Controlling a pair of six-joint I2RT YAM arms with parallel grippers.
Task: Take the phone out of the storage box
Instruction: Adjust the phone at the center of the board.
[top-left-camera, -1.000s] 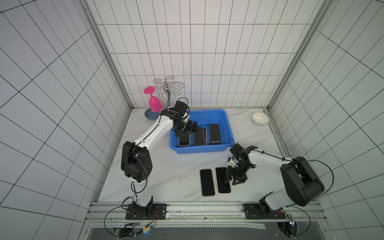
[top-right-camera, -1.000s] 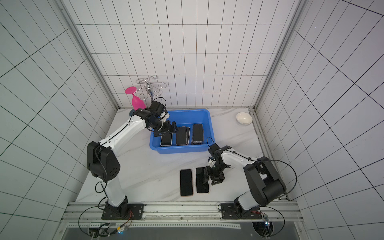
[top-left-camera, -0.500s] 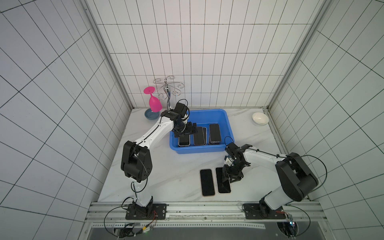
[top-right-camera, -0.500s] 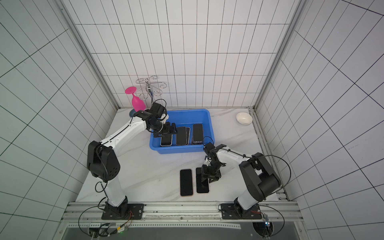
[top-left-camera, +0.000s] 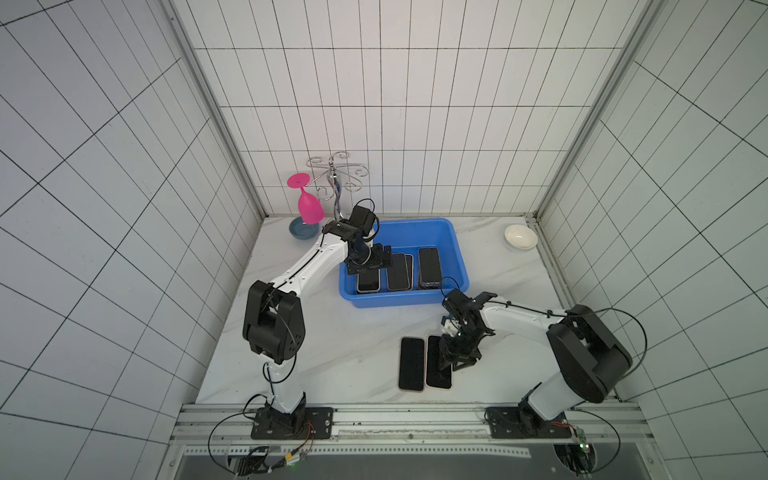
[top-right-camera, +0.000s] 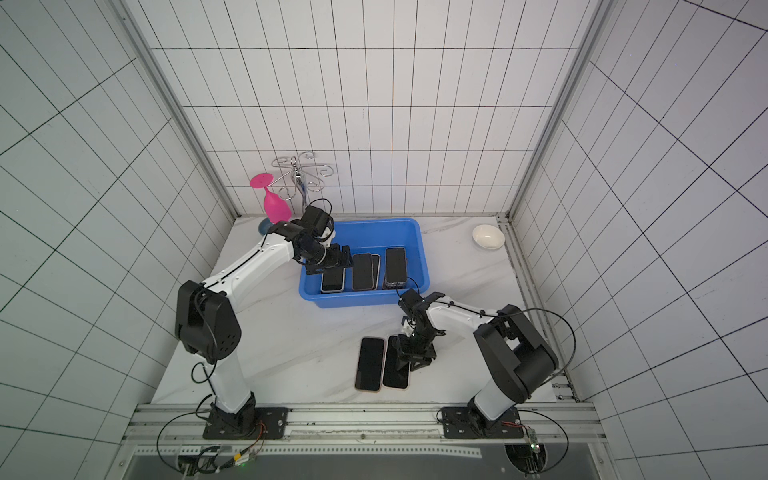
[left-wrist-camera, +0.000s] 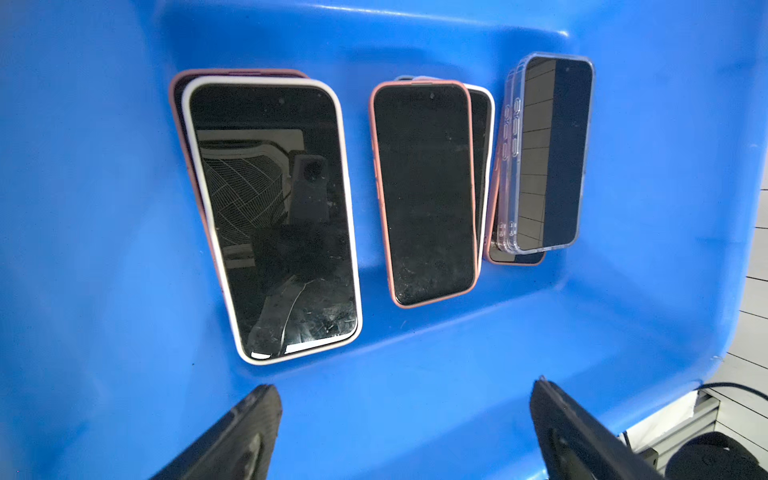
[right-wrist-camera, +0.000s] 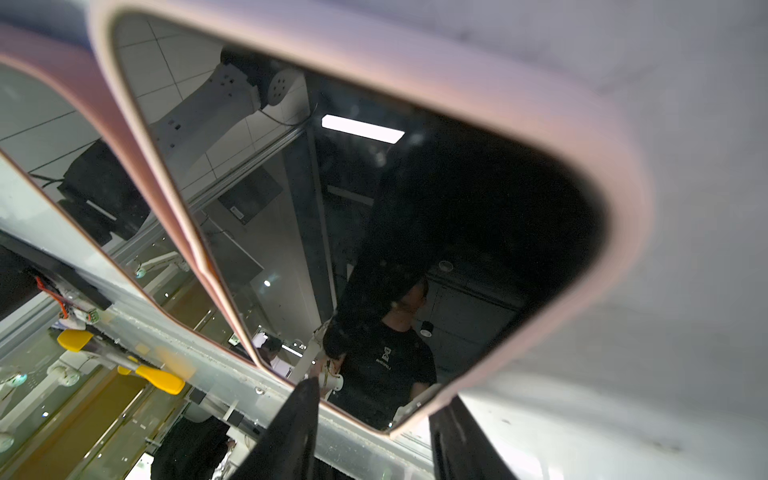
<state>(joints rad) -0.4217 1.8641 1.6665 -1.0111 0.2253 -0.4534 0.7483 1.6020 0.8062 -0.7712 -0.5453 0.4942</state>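
You will find the bright blue rectangular plastic storage box (top-left-camera: 405, 300) at the rear centre of the white marble-pattern tabletop (top-left-camera: 332, 345), holding three stacks of dark-screened phones (left-wrist-camera: 424, 191) side by side. Two more black phones (top-left-camera: 412, 364) lie flat nearer the front. The left gripper (top-left-camera: 376, 262) hangs over the white-cased phone (left-wrist-camera: 274, 216) in the box, jaws fully spread and empty. The right gripper (right-wrist-camera: 376, 392) sits low over the pink-cased phone (right-wrist-camera: 374, 187) on the tabletop, jaws partly apart astride its end; you cannot tell whether they pinch it.

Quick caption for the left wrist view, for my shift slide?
Left hand, open, above the blue storage box holding three stacks of dark-screened phones side by side.
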